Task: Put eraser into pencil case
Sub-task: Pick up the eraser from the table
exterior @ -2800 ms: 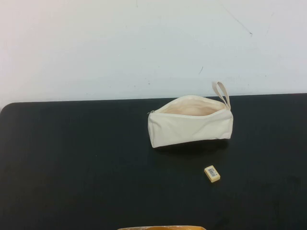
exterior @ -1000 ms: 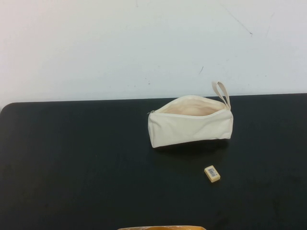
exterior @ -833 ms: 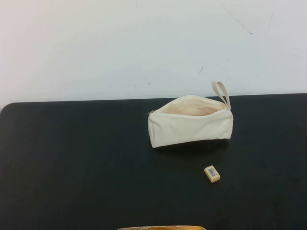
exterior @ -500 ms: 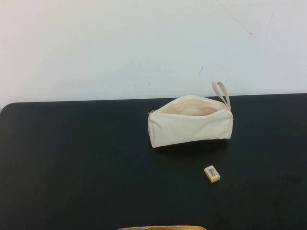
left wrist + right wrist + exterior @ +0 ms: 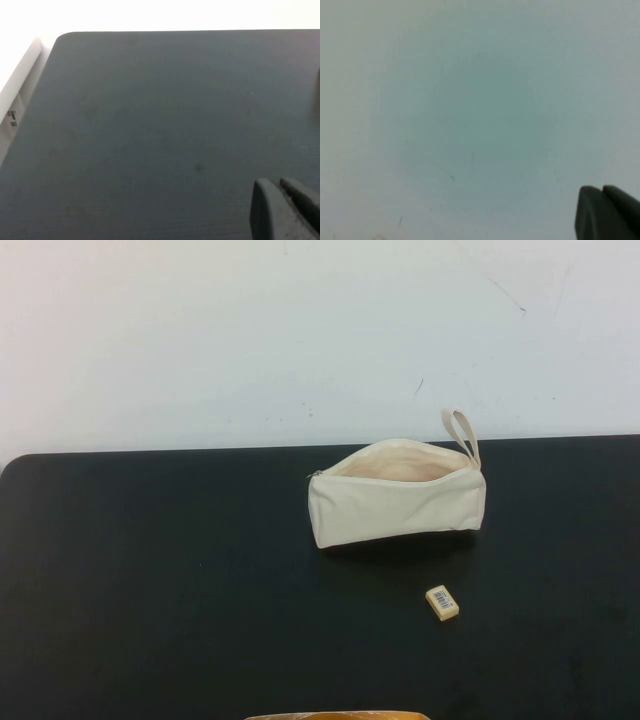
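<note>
The cream-white pencil case (image 5: 397,496) lies on the black table (image 5: 160,580) right of centre, zip open on top, loop strap (image 5: 461,432) at its right end. The tiny cream-yellow eraser (image 5: 442,602) with a barcode label lies on the table just in front of the case's right half, apart from it. Neither gripper shows in the high view. My left gripper (image 5: 280,184) is shut and empty over bare black table in the left wrist view. My right gripper (image 5: 603,189) is shut and empty, facing a plain pale wall in the right wrist view.
A white wall (image 5: 300,330) stands behind the table's far edge. An orange-tan edge (image 5: 335,716) shows at the bottom of the high view. The table's rounded far-left corner (image 5: 60,37) shows in the left wrist view.
</note>
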Motion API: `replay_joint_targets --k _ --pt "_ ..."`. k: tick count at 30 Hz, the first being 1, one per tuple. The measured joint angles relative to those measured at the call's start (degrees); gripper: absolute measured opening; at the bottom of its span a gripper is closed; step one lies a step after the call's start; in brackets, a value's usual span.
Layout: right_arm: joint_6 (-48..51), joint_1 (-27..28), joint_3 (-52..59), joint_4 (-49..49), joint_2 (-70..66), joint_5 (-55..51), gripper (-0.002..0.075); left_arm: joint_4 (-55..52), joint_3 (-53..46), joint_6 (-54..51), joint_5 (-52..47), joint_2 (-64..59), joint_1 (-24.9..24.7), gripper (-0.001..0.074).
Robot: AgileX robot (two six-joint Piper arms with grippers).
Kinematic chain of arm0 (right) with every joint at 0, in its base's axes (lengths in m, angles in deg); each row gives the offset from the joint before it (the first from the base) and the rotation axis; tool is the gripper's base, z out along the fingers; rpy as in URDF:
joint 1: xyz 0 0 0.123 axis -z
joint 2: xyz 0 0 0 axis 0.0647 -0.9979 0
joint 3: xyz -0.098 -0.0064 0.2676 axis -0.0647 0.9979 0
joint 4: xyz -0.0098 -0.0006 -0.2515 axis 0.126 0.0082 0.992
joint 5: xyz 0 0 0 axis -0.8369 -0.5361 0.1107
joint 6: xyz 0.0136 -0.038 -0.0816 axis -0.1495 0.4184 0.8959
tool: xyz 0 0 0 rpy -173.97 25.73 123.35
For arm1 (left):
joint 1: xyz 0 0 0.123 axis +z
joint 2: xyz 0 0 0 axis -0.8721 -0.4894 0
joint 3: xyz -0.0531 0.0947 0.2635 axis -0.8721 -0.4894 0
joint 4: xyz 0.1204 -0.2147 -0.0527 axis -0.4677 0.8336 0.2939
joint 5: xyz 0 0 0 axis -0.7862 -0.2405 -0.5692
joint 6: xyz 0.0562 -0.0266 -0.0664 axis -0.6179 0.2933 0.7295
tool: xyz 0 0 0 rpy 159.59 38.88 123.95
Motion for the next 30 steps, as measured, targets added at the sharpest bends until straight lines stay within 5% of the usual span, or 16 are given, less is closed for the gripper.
replay_joint_targets --k 11,16,19,25,30 --pt "8.32 0.00 -11.13 -0.40 -23.22 -30.96 -0.0001 0.00 0.00 0.00 0.00 0.00 0.00 -0.0001" --pt "9.30 0.00 -12.13 -1.04 -37.37 -37.17 0.0025 0.00 0.00 0.00 0.00 0.00 0.00 -0.0001" --pt "9.72 -0.35 -12.13 -1.03 -45.52 -36.71 0.0113 0.00 0.00 0.00 0.00 0.00 0.00 -0.0001" --pt "10.34 -4.02 -16.28 -1.16 -59.35 -38.37 0.0434 0.00 0.00 0.00 0.00 0.00 0.00 -0.0001" --pt "10.43 -11.36 -23.62 -1.16 -66.46 -40.10 0.0518 0.00 0.00 0.00 0.00 0.00 0.00 -0.0001"
